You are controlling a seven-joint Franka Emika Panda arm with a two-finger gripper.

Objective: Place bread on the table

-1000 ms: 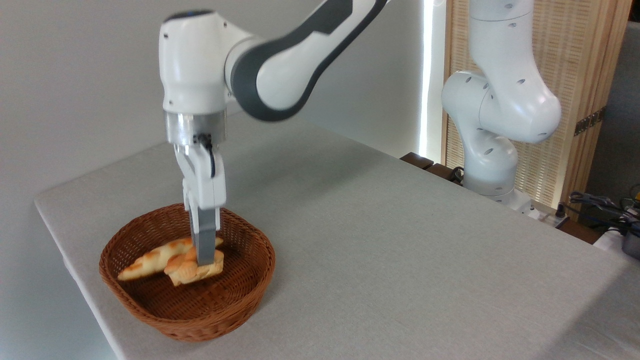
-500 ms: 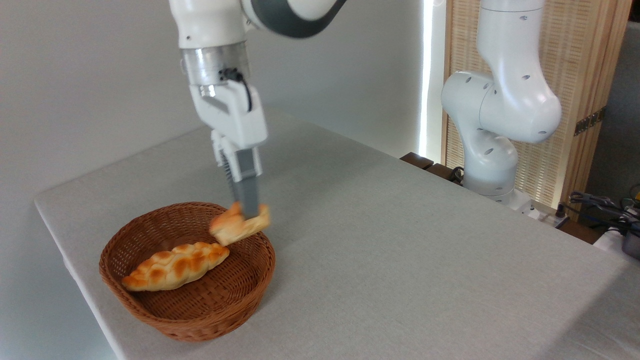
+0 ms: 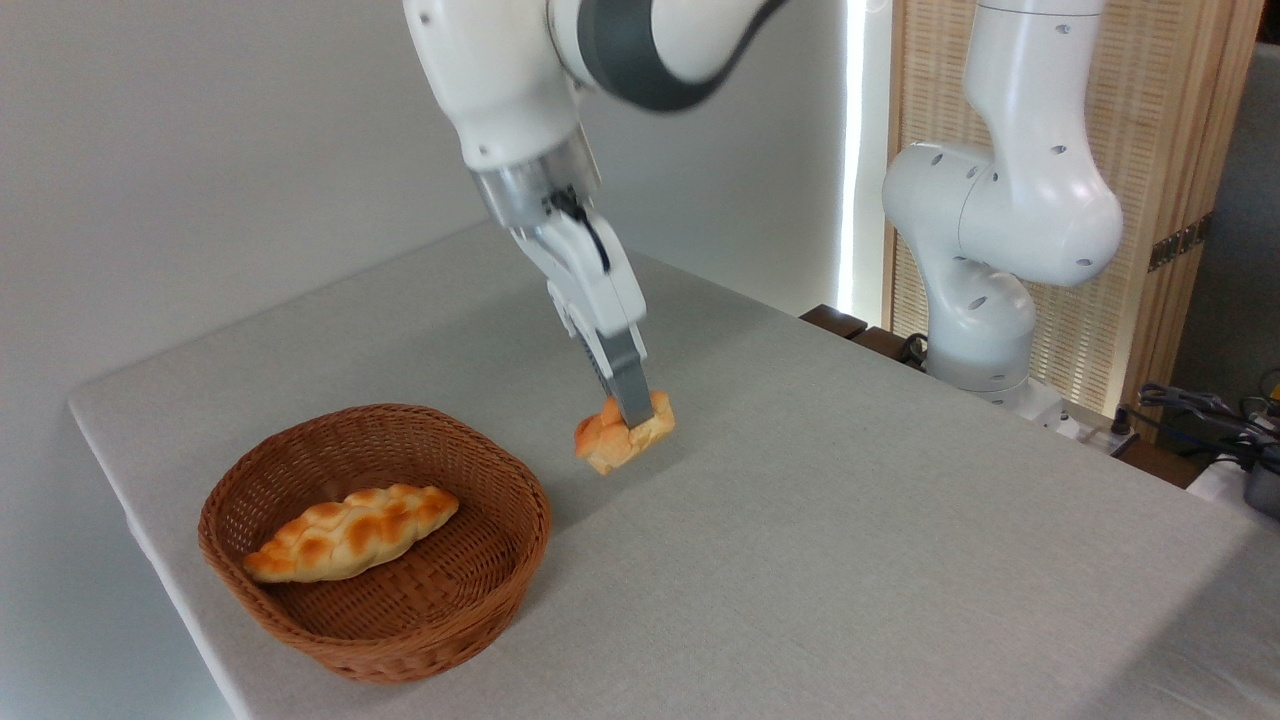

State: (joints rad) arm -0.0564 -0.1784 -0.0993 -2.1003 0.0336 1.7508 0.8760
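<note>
Bread in the air, ready to go down

The big grey table (image 3: 850, 520) has lots of bare room. The basket (image 3: 400, 640) keeps only the long loaf (image 3: 350, 530). The gripper (image 3: 634, 418) is squeezed on the bread (image 3: 622, 440), just above the table, tipped sideways with no clear long side.

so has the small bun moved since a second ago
Yes. The bun, shut in the hand, has gone up and right out of the wicker basket; it now hangs over the table, right of the basket's rim.
</note>
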